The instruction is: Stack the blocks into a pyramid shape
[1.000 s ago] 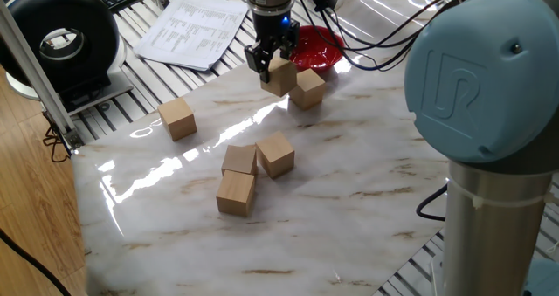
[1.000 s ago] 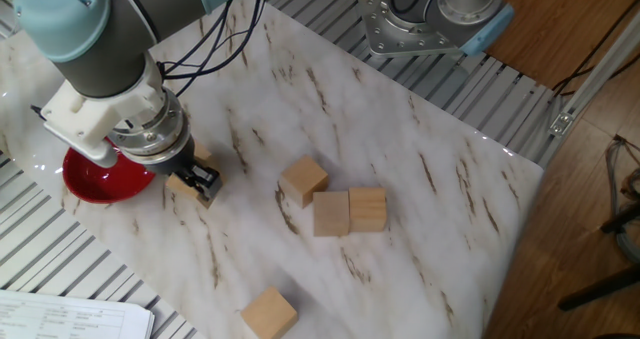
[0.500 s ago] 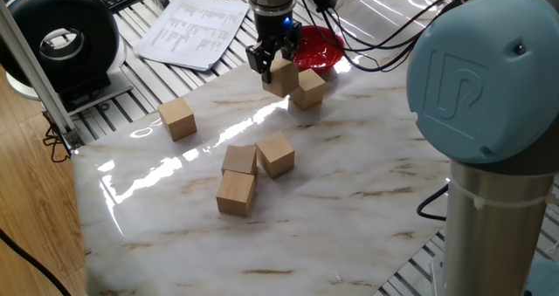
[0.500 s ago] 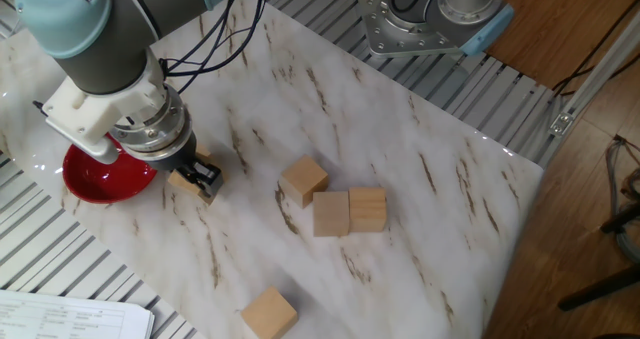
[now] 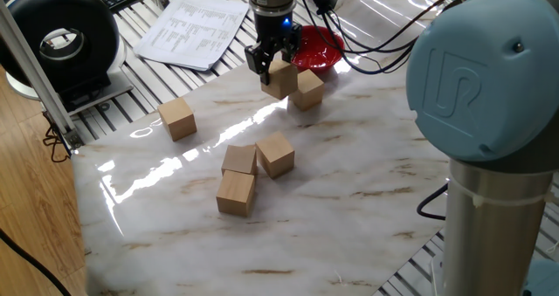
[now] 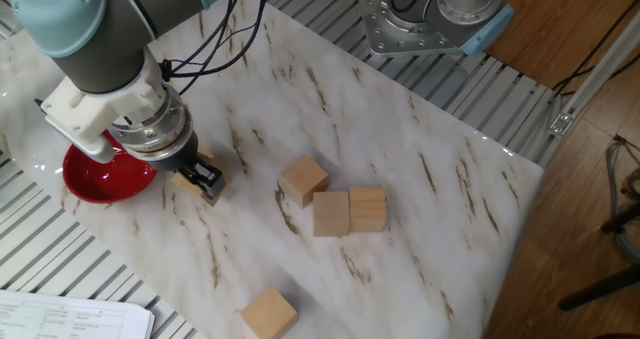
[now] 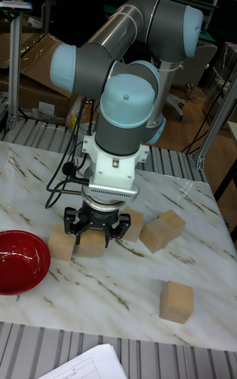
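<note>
Marble-patterned table [image 5: 349, 209], six tan wooden cubes on or over it, listed near to far as one fixed view shows them; nearest cube [image 5: 236, 193], resting flat, its far edge touching the next; second cube [image 5: 239, 160] just behind it, and third cube [image 5: 275, 154] at its right, corner against it, turned at an angle; the three form a tight cluster near the middle of the table, seen in the other fixed view as two cubes side by side [image 6: 349, 211] with the angled one [image 6: 303, 181] beside them; lone cube [image 5: 177, 119] well apart to the left, near the table edge, also visible at the near right of the tall fixed view [image 7: 176, 301]; farther back, a cube [image 5: 307, 88] resting on the table just in front of the red bowl [image 5: 318, 48]; beside it on the left, the sixth cube [image 5: 280, 79], clamped between the two black fingers of the gripper [image 5: 270, 62], which comes straight down from above; whether this cube touches the table cannot be told; in the tall fixed view the held cube [image 7: 91, 242] sits close beside its neighbour [image 7: 61, 245], with the bowl [image 7: 20, 260] further left; printed paper sheets [image 5: 194, 27] lie off the table at the far left.
</note>
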{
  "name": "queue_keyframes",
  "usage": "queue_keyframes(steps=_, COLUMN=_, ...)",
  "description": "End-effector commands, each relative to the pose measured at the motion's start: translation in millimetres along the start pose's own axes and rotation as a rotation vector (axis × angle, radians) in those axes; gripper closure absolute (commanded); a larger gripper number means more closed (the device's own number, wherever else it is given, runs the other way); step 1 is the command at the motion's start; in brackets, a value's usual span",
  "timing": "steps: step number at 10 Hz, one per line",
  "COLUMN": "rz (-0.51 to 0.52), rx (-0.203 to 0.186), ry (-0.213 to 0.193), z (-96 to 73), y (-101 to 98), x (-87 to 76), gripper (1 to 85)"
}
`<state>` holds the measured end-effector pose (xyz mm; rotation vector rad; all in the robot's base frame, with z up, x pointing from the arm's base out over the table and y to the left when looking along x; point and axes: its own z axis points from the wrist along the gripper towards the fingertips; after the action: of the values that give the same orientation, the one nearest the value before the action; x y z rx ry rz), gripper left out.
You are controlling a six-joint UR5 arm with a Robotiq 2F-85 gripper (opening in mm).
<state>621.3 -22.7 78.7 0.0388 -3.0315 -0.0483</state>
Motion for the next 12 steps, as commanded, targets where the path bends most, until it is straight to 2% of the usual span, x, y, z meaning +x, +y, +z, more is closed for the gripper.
queue_keyframes(steps=1, rz=0.027, rx=0.014, ry=0.009, z=-0.3, y=-5.1, x=1.6, gripper=51.7)
queue_keyframes(steps=6, rz=0.088, rx=0.019, ry=0.028, z=2.5, y=-3.4, x=1.4, gripper=53.0)
queue_keyframes(steps=12, rz=0.095, rx=0.010, ry=0.028, z=4.7, y=-5.2, x=3.1, gripper=56.0)
